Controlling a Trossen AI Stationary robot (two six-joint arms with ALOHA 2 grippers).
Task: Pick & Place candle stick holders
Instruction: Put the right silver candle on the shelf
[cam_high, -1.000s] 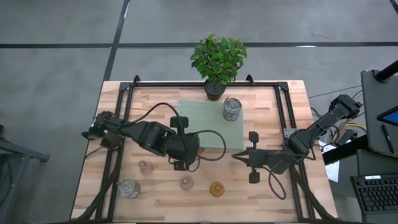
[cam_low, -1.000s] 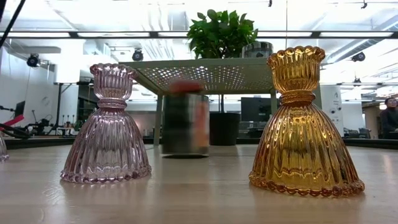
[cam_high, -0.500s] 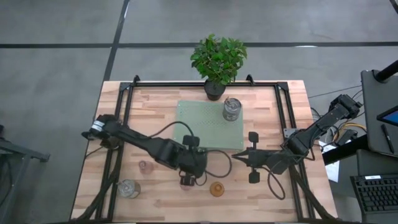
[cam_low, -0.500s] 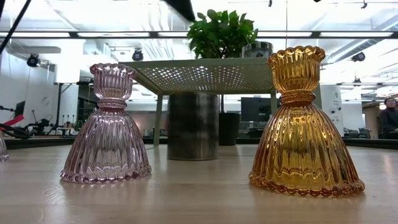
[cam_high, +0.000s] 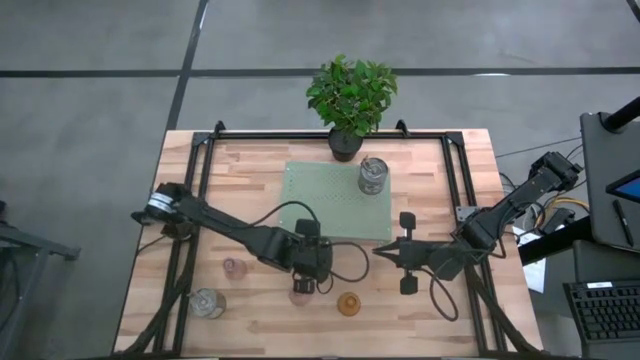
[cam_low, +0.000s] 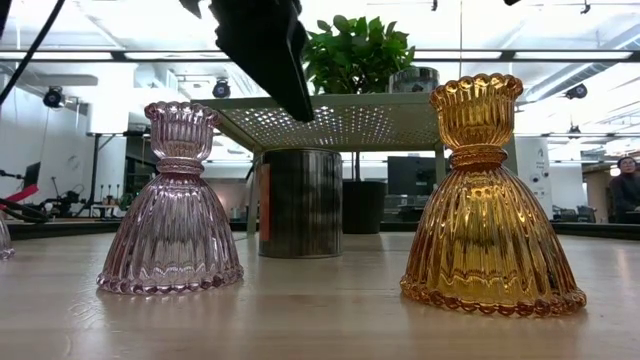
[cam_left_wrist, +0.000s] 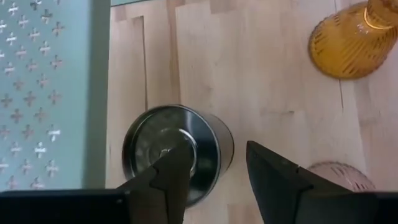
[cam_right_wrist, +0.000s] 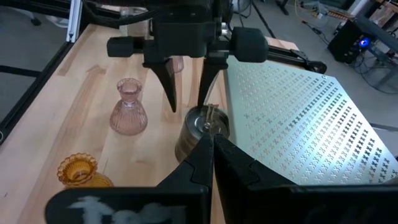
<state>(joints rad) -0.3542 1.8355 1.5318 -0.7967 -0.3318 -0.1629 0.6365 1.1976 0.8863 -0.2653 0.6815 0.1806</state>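
1. The left gripper (cam_right_wrist: 185, 93) hangs over the front middle of the wooden table (cam_high: 460, 190), just above a silvery metallic holder (cam_left_wrist: 177, 152). Its fingers (cam_left_wrist: 171, 180) are apart and hold nothing; in the left wrist view one fingertip lies over the holder's top, the other beside its wall.
2. That silvery metallic holder stands upright on the bare wood, just off the front edge of the pale green perforated stand (cam_high: 335, 200). In the low view it sits behind and between the two glass holders.
3. A pale pink glass holder (cam_low: 172, 205) stands upright in front of the silvery one, mostly covered by the left arm in the high view.
4. The amber-orange glass holder (cam_high: 348, 303) stands upright close by, toward the right arm's side, near the table's front edge.
5. A second pale pink glass holder (cam_high: 233, 268) stands farther toward the left side, apart from the others.
6. Another silvery holder (cam_high: 204, 301) sits near the front left corner.
7. A third silvery holder (cam_high: 372, 175) stands on top of the green stand, at its back right part, near the potted green plant (cam_high: 350, 95).
8. The right gripper (cam_high: 382, 250) waits high over the table right of the stand, its fingers pressed together on nothing.
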